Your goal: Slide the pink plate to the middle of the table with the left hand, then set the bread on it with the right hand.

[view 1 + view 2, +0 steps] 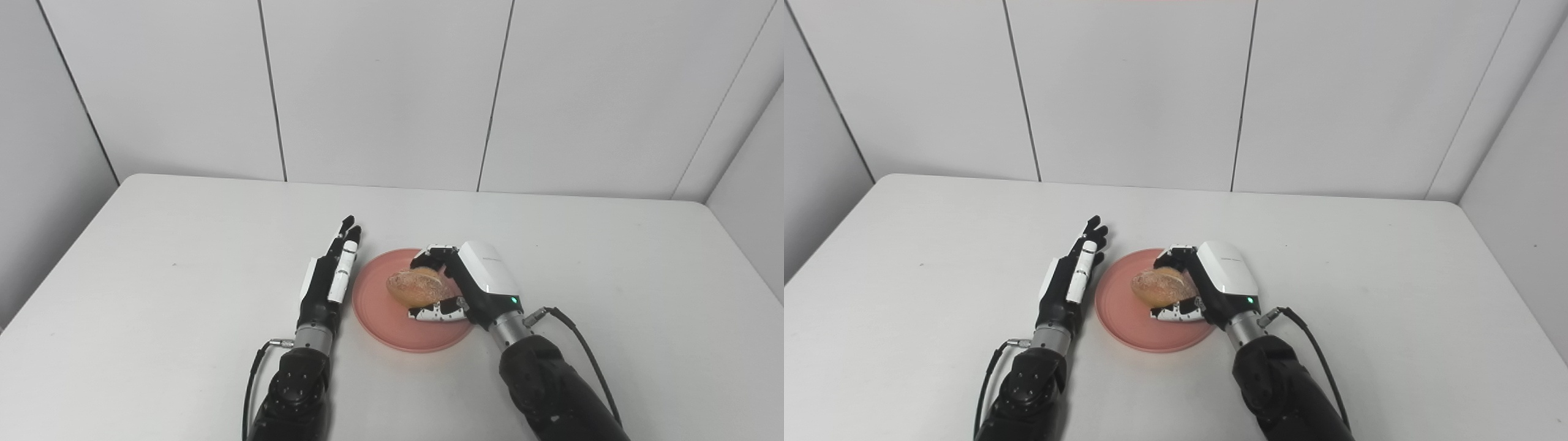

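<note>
The pink plate (378,313) lies on the white table (153,257) near the middle, a little toward the front. My right hand (471,282) is over the plate's right part, its fingers and thumb closed around the brown bread roll (419,286). The bread is at or just above the plate's surface; I cannot tell if it rests on it. My left hand (331,275) is open and upright on its edge just left of the plate's rim, fingers stretched forward, holding nothing. In the right eye view the plate (1124,318), bread (1159,286), right hand (1222,278) and left hand (1072,275) stand the same way.
The table's back edge meets a white panelled wall (392,92). A black cable (582,349) loops from my right wrist, another (254,373) from my left wrist. Bare table surface lies to the left, right and behind the plate.
</note>
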Available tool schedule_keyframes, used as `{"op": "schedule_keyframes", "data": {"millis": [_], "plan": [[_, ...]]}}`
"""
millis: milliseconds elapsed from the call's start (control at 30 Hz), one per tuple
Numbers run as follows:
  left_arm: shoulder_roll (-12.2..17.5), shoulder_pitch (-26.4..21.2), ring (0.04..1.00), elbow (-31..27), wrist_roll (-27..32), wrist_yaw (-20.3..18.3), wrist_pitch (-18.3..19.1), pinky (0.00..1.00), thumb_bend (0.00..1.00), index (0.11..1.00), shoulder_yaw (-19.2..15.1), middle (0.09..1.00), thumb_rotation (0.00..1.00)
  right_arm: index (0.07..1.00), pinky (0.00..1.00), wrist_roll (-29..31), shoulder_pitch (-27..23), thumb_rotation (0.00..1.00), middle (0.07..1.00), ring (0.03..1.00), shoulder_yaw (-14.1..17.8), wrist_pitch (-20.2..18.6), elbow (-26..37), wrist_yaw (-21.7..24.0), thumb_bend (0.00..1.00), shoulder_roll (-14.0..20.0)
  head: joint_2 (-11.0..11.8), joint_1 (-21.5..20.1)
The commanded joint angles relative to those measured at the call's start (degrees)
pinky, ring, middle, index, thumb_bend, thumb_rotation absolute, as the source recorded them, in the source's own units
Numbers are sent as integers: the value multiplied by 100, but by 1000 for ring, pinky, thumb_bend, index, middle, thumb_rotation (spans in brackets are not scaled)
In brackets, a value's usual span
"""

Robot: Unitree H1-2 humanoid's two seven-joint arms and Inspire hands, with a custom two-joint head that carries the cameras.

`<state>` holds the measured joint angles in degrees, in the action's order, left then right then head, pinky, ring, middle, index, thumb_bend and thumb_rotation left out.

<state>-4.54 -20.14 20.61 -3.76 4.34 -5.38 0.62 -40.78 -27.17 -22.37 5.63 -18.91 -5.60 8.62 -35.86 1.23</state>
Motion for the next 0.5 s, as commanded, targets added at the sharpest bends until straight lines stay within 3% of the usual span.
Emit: {"op": "schedule_keyframes", "data": {"millis": [0, 67, 267, 467], "plan": [[22, -144, 958, -53, -25, 64, -104, 953, 531, 928, -17, 943, 1000, 773, 685, -43, -186, 562, 770, 738, 21, 56, 346, 22, 603, 57, 6, -21], [25, -150, 951, -41, -48, 95, -125, 944, 523, 922, -14, 936, 1000, 821, 722, -54, -140, 664, 807, 776, 30, 27, 465, 94, 649, 76, 6, -24], [52, -147, 952, -34, -32, 69, -151, 946, 533, 923, -2, 937, 1000, 899, 767, 144, 13, 825, 861, 826, 96, 176, 769, 296, 732, 172, -5, -54], [72, -132, 956, -80, 4, 46, -142, 952, 532, 926, -9, 940, 1000, 910, 768, 276, 197, 867, 882, 843, 193, 224, 1066, 303, 746, 235, -20, -88]]}}
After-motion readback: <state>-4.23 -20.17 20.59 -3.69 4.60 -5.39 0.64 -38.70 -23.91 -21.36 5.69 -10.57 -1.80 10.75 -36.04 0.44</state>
